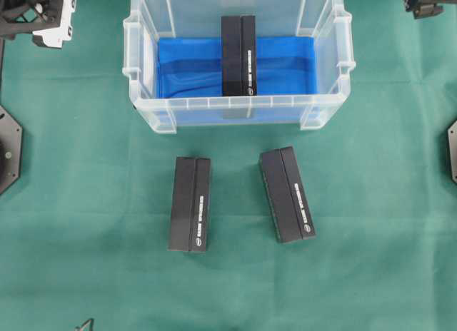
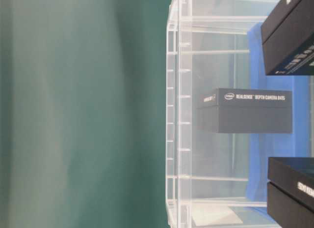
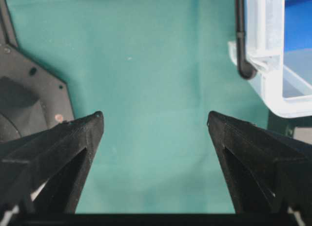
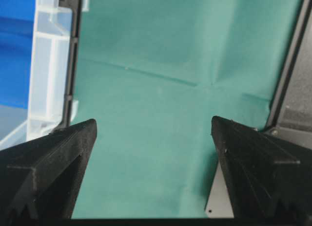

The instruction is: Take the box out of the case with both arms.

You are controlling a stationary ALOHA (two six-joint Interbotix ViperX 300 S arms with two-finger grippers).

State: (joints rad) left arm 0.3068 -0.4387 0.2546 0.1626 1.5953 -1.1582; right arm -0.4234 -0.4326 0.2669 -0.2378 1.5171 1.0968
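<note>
A clear plastic case sits at the far centre of a green-covered desk, w/ a blue sheet lining its bottom. One black box stands inside the case, mid-way along, its near end against the front wall; the table-level view shows the same box through the translucent wall, printed side facing out. Two more black boxes lie outside on the desk in front of the case: one to the left, square to the case, and one to the right, slightly angled; the two are apart, not touching. The left end effector hangs over bare cloth just beside the case's left end, jaws spread wide, nothing between them. The right end effector does likewise off the case's right end, also released and empty. In the overhead view both arms show only at the top corners, left and right.
</note>
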